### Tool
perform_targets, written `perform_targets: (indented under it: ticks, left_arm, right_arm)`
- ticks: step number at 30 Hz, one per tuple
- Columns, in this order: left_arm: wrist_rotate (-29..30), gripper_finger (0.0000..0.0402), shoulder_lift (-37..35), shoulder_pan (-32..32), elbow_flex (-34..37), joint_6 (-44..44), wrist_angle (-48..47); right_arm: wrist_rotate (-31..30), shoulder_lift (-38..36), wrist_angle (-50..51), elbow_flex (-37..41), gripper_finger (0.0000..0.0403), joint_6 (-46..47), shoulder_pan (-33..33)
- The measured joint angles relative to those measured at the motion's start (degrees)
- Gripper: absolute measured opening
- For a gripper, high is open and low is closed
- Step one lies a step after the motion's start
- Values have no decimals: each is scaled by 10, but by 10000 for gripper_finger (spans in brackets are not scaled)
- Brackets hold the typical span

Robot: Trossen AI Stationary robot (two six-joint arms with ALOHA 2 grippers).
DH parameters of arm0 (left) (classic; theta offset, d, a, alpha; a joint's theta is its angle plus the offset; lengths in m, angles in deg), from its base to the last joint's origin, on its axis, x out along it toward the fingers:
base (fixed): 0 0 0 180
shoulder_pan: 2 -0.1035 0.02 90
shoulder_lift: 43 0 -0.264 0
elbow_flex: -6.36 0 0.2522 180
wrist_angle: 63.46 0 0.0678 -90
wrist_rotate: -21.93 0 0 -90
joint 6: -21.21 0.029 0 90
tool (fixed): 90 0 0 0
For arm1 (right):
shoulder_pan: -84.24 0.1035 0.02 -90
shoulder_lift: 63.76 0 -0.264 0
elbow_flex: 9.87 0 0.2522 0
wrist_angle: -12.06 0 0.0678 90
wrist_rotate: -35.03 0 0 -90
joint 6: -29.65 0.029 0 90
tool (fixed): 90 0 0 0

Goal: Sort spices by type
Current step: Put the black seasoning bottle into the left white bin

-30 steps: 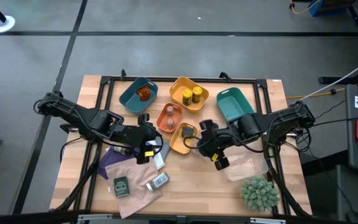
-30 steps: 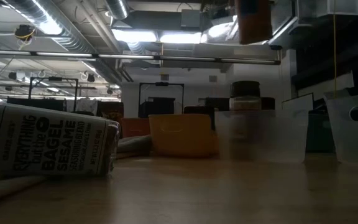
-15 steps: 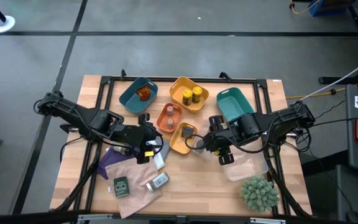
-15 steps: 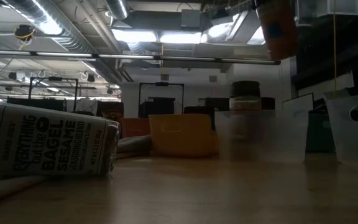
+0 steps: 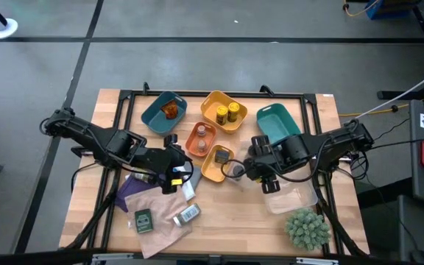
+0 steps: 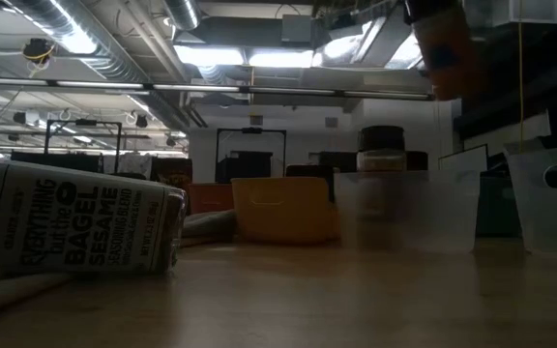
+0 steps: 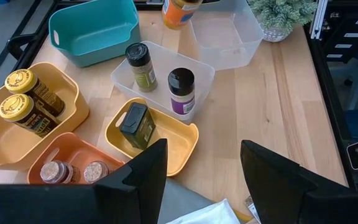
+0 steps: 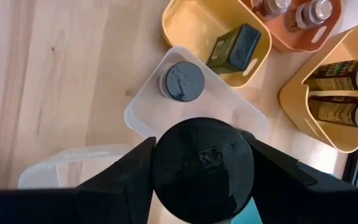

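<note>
My right gripper (image 8: pixel 202 186) is shut on an amber-orange spice jar with a black lid (image 6: pixel 443 43), held in the air above the small clear tray (image 8: pixel 143 111). That tray holds a dark-lidded jar (image 8: pixel 180 81) and, in the left wrist view, a green-filled jar (image 7: pixel 140 67) standing on its floor. My left gripper (image 7: pixel 204 163) is open and hangs over the table's middle (image 5: pixel 177 175), touching nothing. A green packet (image 5: pixel 144 219) and a lying jar (image 5: pixel 188 213) rest flat near the front left. My right gripper pinches the orange jar at its black lid (image 8: pixel 202 163), one finger (image 8: pixel 126 180) on each side. The fingers come from above, pointing down. The jar is lifted clear of the table, hangs below them and leans a little in the low view.
Trays ring the centre: a blue one (image 5: pixel 155 116), a yellow one with two yellow jars (image 5: pixel 213 101), an orange one (image 5: pixel 195 134), a small yellow one with a dark tin (image 5: pixel 210 171), a teal one (image 5: pixel 277 125) and a large clear one (image 5: pixel 294 199). A spiky plant (image 5: pixel 308 228) stands front right.
My right gripper has carried the orange jar a short way toward the table's right, still in the air. The jar, upright a second ago in the low view, now leans slightly.
</note>
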Motion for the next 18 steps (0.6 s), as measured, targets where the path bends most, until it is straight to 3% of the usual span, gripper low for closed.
perform_targets:
  ticks: [18]
  left_arm:
    - [0, 186, 0, 0, 0, -2, 6]
  right_arm:
    - [-18, -176, -344, 366, 211, 1, -29]
